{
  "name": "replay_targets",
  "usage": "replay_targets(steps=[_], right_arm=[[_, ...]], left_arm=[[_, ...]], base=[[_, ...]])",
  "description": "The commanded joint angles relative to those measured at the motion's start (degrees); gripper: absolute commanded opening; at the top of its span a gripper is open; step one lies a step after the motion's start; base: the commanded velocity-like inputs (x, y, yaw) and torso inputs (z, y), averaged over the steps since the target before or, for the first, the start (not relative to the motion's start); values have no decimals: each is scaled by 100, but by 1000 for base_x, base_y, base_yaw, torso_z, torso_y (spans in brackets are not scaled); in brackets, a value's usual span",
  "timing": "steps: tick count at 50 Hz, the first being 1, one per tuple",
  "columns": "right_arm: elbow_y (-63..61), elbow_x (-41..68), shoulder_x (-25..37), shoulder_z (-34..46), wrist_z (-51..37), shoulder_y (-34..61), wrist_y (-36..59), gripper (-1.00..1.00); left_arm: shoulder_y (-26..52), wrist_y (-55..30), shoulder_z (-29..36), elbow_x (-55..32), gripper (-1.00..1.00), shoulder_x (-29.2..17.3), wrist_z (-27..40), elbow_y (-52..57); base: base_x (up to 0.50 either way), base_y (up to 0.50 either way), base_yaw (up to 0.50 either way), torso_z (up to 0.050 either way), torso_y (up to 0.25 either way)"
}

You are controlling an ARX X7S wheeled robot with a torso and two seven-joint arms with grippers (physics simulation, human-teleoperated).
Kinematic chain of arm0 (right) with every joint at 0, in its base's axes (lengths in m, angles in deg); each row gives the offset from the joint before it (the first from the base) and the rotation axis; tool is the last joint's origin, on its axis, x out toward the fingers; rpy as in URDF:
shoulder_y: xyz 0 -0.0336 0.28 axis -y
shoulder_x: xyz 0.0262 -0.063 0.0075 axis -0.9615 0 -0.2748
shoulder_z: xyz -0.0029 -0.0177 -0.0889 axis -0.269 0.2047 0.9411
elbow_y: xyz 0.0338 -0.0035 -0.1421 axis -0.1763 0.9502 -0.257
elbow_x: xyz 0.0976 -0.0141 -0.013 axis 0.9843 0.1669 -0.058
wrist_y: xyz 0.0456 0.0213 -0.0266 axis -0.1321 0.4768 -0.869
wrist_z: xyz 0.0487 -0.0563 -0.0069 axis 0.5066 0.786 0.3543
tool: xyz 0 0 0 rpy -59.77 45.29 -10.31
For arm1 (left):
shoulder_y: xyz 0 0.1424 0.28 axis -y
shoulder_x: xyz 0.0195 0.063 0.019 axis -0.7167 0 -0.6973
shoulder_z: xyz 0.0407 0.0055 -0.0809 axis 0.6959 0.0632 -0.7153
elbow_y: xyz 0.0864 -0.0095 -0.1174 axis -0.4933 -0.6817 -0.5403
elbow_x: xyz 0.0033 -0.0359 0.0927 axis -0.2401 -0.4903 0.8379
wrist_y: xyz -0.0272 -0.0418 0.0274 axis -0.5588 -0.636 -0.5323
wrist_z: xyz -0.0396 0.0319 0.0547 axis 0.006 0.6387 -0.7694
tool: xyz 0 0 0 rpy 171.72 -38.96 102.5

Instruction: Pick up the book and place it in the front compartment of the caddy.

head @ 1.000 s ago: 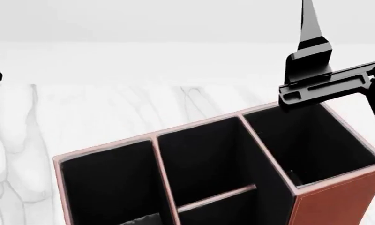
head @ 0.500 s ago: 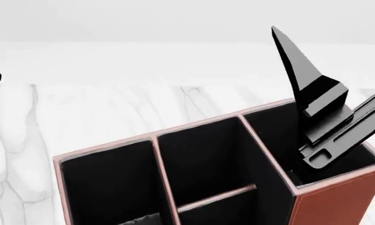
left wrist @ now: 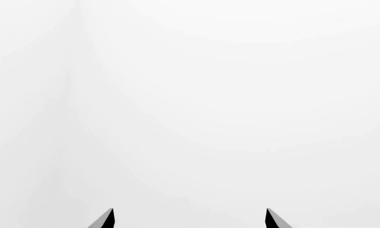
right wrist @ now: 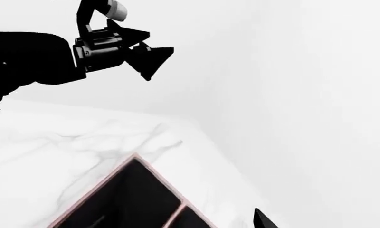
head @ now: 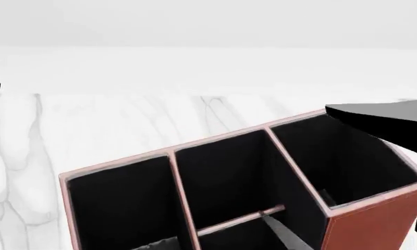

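Observation:
The reddish-brown caddy [head: 375,224] fills the lower head view, its pink rim [right wrist: 158,178] also showing in the right wrist view. In front of the front compartment [head: 229,239], just below the low divider [head: 240,220], shows a dark fingertip of my right gripper with a pale edge [head: 281,235]; no book shows there. My right gripper [head: 379,119] hangs over the tall cell's far right corner, open and holding nothing; only one fingertip [right wrist: 261,219] shows at the wrist. My left gripper [left wrist: 188,218] is open and empty, raised far to the left [right wrist: 142,57].
The caddy stands on a white marble table [head: 125,125] with a plain white wall behind. The tall square cell [head: 341,161] is at the right and a wide cell [head: 118,208] at the left. A grey scrap [head: 160,244] lies low in the wide cell.
My right gripper has swung from above the tall cell down and out to the right edge. One of its fingertips has appeared in front of the front compartment. The left arm is still.

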Motion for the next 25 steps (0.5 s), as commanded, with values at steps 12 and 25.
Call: replay_targets(steps=[12, 25], right_arm=[[-183, -65, 381, 274, 624, -275, -106, 100], [-271, -60, 495, 112, 804, -666, -94, 100]], left_arm=[[18, -5, -32, -64, 100, -56, 41, -13], [26, 19, -10, -80, 100, -71, 59, -38]], base=[[0, 0, 0, 0, 0], [0, 0, 0, 0, 0]])
